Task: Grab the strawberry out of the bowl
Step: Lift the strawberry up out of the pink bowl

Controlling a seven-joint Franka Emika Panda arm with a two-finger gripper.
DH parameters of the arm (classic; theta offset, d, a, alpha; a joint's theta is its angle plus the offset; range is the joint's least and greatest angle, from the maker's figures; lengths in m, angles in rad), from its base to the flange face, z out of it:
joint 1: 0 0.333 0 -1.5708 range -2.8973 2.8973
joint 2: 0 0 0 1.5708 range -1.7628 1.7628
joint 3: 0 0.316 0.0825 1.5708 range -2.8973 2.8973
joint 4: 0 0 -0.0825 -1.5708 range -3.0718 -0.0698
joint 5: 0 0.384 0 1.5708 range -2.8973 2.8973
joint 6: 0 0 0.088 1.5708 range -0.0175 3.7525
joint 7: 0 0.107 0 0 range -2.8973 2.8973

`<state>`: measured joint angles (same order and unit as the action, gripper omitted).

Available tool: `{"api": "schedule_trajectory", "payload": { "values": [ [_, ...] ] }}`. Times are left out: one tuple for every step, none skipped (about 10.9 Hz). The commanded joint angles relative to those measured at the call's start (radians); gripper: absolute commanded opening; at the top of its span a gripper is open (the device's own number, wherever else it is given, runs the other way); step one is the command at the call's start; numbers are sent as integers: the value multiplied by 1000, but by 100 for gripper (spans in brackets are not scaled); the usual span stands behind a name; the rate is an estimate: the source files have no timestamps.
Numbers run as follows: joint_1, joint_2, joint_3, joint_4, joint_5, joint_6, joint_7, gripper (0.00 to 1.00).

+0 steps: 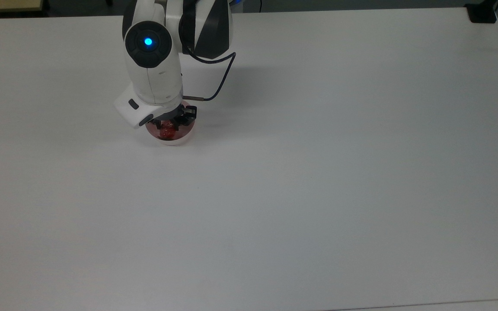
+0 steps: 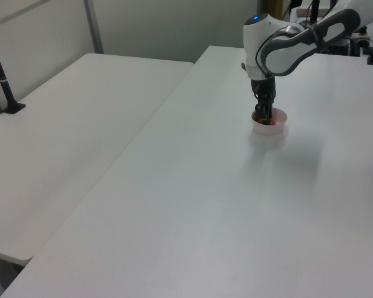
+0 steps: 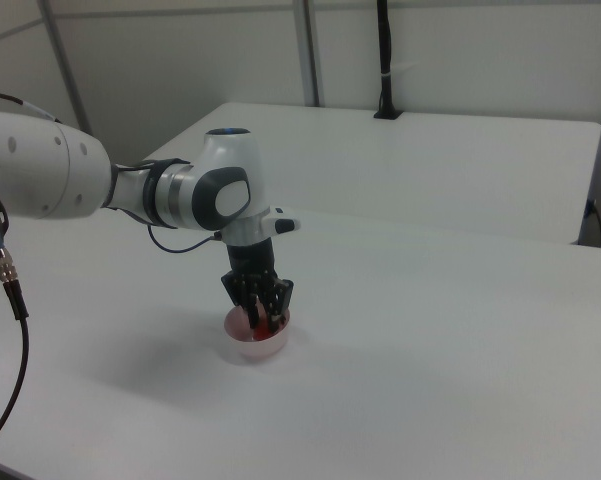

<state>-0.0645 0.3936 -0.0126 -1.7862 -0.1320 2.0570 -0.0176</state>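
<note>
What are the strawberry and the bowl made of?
The strawberry looks like shiny plastic: it is glossy red with bright glints. The bowl looks like smooth, pale pink plastic with plain walls, though it could be glazed ceramic.

We've got the top view looking straight down at the tabletop [image 1: 318, 172], arm [image 1: 154, 65] in the upper left of the frame. The left view sits farther back, angled down, with the arm [image 2: 285, 43] upper right. The right view is closest and lower, arm [image 3: 130, 190] at left. All three share the bowl [image 1: 177, 137] area.
</note>
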Motion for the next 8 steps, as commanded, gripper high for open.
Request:
{"api": "schedule_trajectory", "payload": {
  "values": [
    [-5, -62, 8, -18, 18, -11, 5, 31],
    [-5, -82, 10, -18, 21, -18, 4, 31],
    [-5, -97, 16, -16, 22, -35, 2, 31],
    [-5, -111, 20, -16, 22, -44, -1, 31],
    [-5, -120, 20, -15, 26, -47, -1, 31],
    [-6, -128, 20, -4, 43, -52, -2, 31],
    [-20, -137, 20, -2, 49, -61, -16, 31],
    [-41, -156, 19, -2, 49, -64, -31, 31]
  ]
}}
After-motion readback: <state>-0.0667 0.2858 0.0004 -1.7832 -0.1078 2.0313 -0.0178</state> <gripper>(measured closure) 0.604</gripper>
